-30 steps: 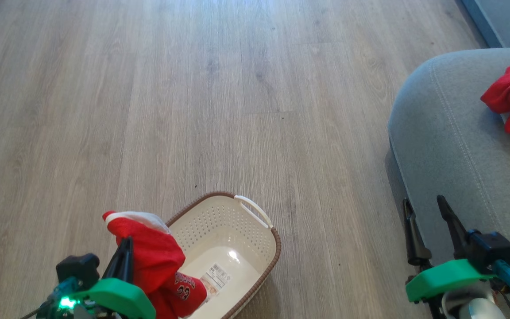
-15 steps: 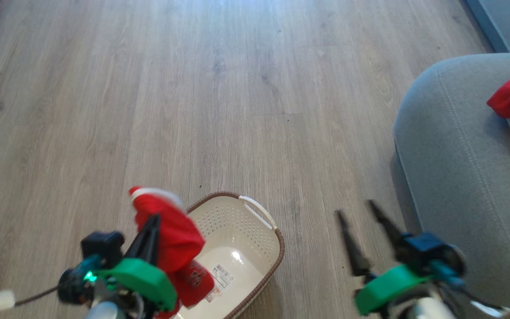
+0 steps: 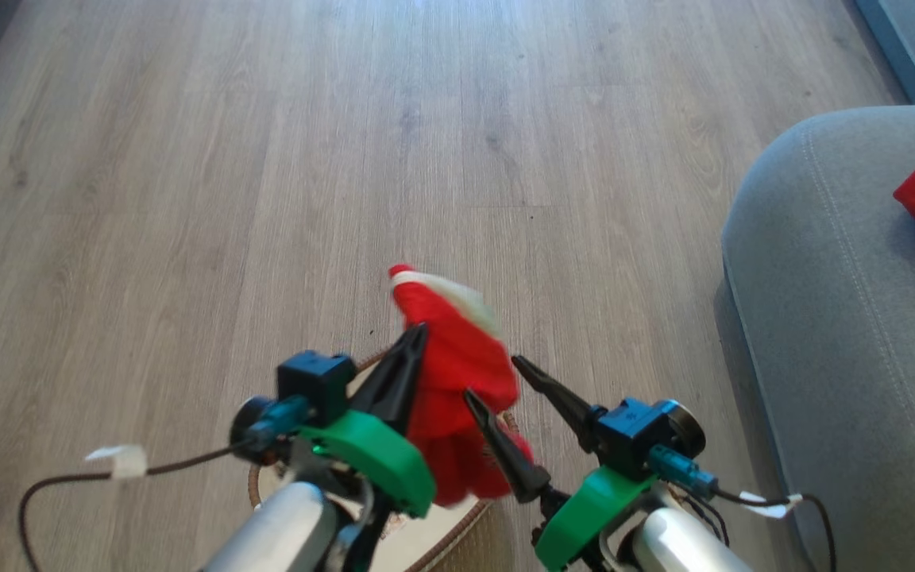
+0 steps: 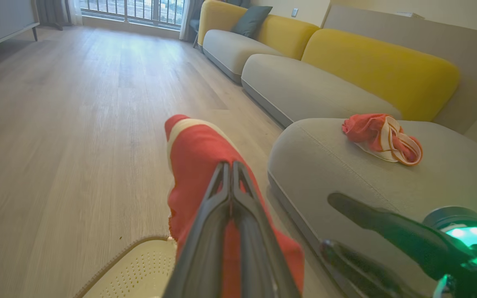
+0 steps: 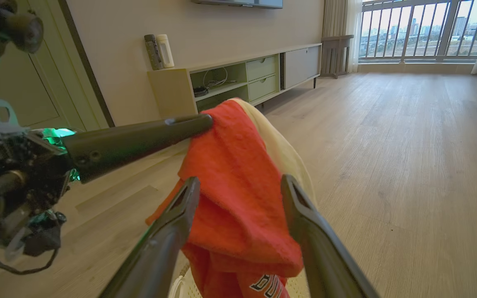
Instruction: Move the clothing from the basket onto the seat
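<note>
fingers of the left gripper are clamped together on a red garment, which hangs above the basket. right gripper has its fingers apart, close by the cloth. another red garment lies on the grey seat.

Head looks down; both wrist views closely share the clothing.

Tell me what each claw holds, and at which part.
The left claw pinches the red garment near its top fold; the right claw is open, gripping nothing.
</note>
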Tool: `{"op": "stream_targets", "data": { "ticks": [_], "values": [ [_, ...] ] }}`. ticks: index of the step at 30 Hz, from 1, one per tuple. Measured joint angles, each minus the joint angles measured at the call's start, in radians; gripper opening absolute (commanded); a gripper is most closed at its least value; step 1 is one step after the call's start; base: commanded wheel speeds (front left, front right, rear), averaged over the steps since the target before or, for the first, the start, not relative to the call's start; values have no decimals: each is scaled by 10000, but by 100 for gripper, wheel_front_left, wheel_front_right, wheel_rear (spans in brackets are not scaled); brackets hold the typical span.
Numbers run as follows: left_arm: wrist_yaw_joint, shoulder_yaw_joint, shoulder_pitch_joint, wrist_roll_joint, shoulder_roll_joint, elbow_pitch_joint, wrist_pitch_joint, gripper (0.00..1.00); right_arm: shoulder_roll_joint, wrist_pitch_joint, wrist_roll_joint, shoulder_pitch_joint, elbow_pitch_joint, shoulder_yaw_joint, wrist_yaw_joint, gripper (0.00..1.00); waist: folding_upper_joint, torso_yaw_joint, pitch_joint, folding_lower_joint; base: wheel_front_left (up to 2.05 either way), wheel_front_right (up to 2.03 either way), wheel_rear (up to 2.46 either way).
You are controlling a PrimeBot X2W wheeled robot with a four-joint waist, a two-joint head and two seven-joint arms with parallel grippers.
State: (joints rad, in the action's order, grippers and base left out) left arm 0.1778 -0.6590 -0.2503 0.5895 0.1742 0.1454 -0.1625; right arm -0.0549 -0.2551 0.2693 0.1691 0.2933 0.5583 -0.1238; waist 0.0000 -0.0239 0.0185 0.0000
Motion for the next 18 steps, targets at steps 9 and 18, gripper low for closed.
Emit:
{"op": "stream_targets", "data": {
  "ticks": [9,18],
  "values": [
    [-330,-932,-377,-251,-506,-174,313,0,-13,0,50,99,267,-71,0,100,0,20,51,0,0,0,0],
    [-337,-1170,-375,-249,-619,-280,424,0,-19,0,222,99,408,-303,0,0,0,143,109,0,0,0,0]
  ]
}}
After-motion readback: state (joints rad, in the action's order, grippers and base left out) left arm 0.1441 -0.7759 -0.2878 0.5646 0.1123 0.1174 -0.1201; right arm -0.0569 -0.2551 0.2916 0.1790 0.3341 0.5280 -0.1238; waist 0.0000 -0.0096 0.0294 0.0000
